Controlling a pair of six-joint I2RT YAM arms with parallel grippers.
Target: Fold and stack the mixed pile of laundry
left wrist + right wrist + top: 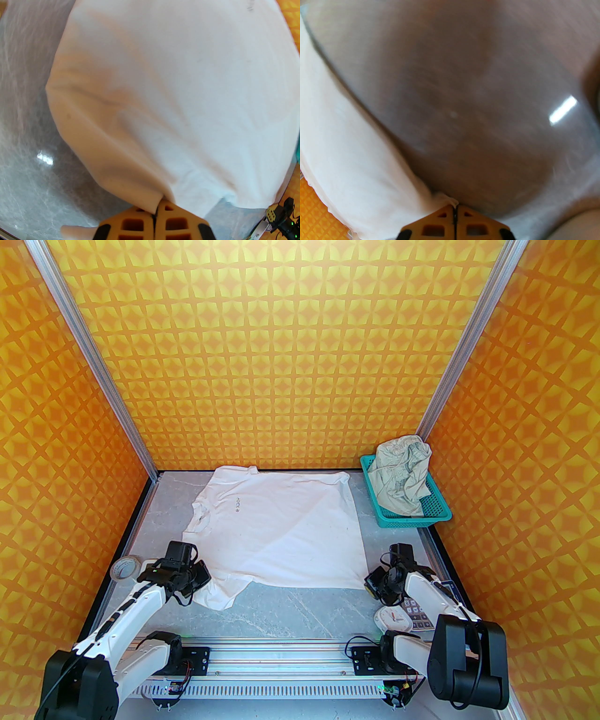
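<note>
i have my left claw (155,212) clamped on the white t-shirt (281,526) at its near-left sleeve, and my right claw (455,208) clamped on its near-right corner.

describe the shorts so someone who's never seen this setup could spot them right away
Look to the far right corner of the grey table, where a teal mesh basket sits by the orange wall. The shorts are the crumpled heap inside it, rising above its rim. They are pale greenish-cream with a gathered waistband, unlike the white T-shirt spread flat mid-table.
</note>
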